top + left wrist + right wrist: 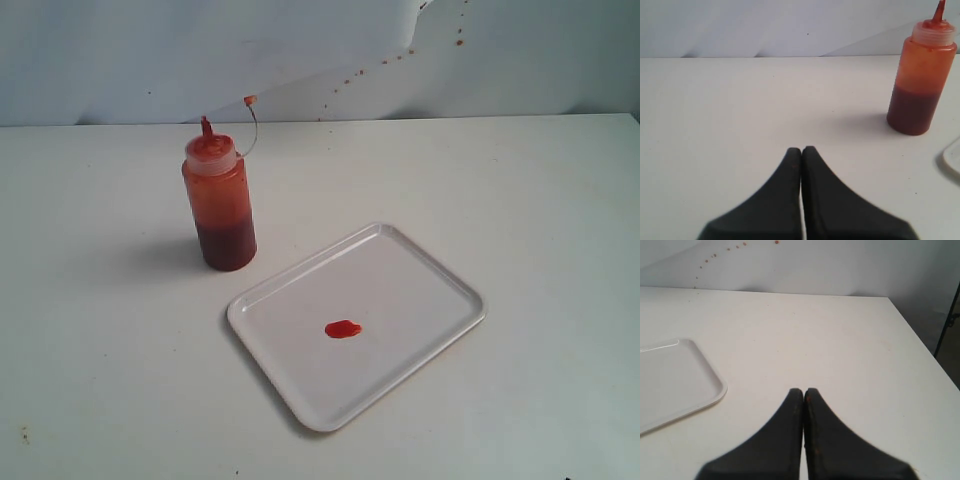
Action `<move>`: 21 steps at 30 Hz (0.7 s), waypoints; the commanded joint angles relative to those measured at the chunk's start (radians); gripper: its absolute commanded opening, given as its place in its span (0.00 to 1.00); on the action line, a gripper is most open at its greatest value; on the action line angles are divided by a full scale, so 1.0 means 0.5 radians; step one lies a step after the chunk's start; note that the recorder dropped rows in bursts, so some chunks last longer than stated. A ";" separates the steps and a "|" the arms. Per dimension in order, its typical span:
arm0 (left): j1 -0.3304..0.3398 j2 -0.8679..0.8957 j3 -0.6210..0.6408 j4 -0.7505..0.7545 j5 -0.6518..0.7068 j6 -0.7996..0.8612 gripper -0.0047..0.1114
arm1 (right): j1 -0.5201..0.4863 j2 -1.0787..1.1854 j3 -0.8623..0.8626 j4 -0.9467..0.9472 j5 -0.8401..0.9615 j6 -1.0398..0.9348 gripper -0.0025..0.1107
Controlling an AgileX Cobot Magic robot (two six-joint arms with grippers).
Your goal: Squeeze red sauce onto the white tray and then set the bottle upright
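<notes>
The bottle (219, 210) stands upright on the surface (100, 350), closer to the edge by the wall. The white tray (400, 290) lies near it, not touching. A small blob of red sauce (343, 329) sits in the middle of the tray. The left gripper (801, 150) is closed tight and holds nothing. The right gripper (803, 391) is closed and empty too.

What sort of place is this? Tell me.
Probably a lab test bench, not a kitchen: a plain white table, a blank wall, and only a bottle and tray set out.
</notes>
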 commanded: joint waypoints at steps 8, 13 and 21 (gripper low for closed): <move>-0.011 -0.007 0.010 0.006 -0.012 0.021 0.05 | 0.018 -0.013 0.007 -0.012 0.006 -0.072 0.02; -0.011 -0.007 0.010 0.006 -0.012 0.021 0.05 | 0.122 -0.013 0.007 -0.012 0.006 -0.072 0.02; -0.011 -0.007 0.010 0.006 -0.012 0.017 0.05 | 0.126 -0.013 0.007 -0.012 0.006 -0.072 0.02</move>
